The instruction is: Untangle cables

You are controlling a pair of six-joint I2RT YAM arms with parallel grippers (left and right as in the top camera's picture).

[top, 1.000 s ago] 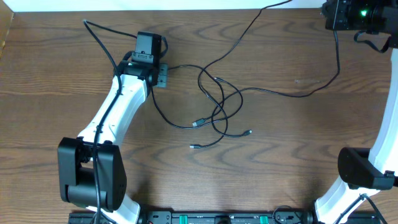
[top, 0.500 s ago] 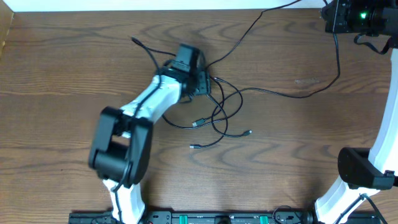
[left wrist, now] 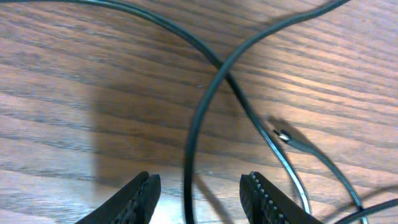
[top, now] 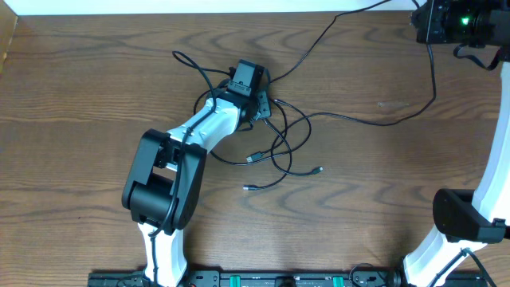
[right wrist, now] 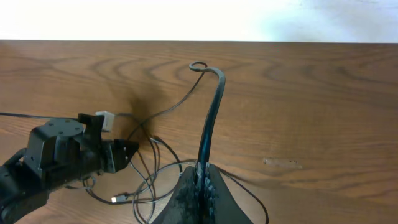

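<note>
Several thin black cables [top: 280, 135] lie looped and crossed in a tangle at the table's middle, with small plug ends at the front [top: 251, 157]. My left gripper [top: 259, 100] hovers low over the tangle's left edge. In the left wrist view it [left wrist: 200, 190] is open, with one black strand [left wrist: 189, 149] running between the jaws, untouched. A plug tip [left wrist: 283, 135] lies just beyond. My right gripper [top: 443, 22] is raised at the far right corner. In the right wrist view it [right wrist: 203, 177] is shut on a black cable [right wrist: 211, 99]. No white cable shows.
The held cable hangs down [top: 433, 76] and runs left along the wooden table [top: 96, 159] into the tangle. Another strand [top: 319, 36] runs off the far edge. The tangle also shows in the right wrist view [right wrist: 149, 180] beside the left arm [right wrist: 56, 155].
My left arm has swung from just left of the tangle to the right and now sits over the tangle's left edge. The right arm and its held cable have not moved.
</note>
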